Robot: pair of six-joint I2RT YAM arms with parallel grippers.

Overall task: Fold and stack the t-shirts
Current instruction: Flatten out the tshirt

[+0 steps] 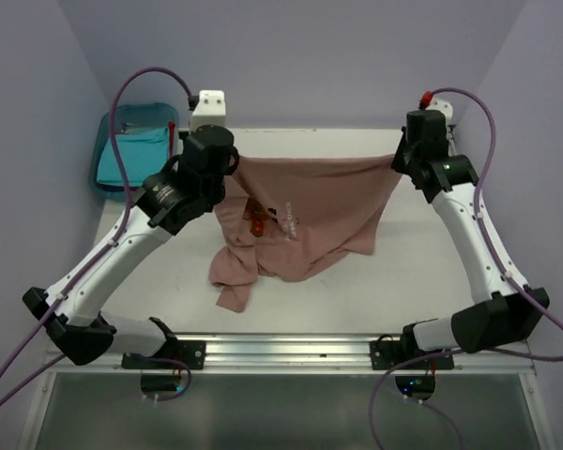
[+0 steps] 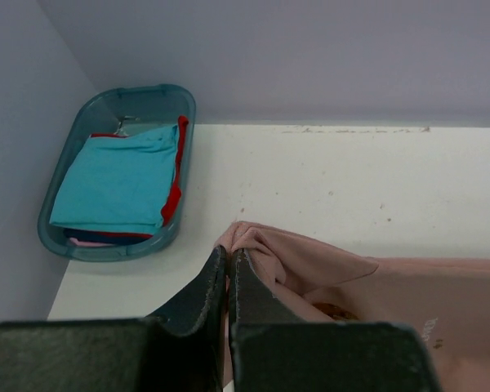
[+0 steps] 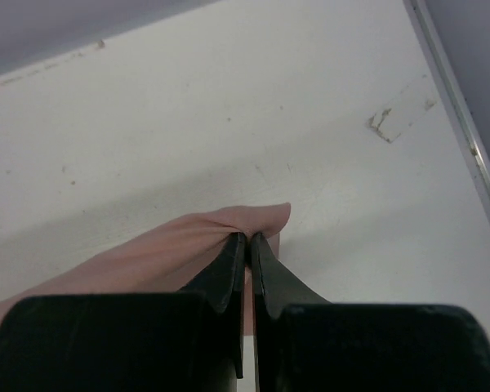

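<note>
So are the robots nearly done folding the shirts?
Not yet. A folded turquoise cloth t-shirt already lies on a red one in the blue plastic bin. The left gripper and right gripper pinch the dusty pink t-shirt, stretched between them, unfolded. It needs folding and stacking.

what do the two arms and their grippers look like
Both the left arm and right arm have white link shells with bulky black joints and black bases. A purple cable loops along each. The left gripper and right gripper have dark matte fingers, blocky at the root, tapering to thin tips.
</note>
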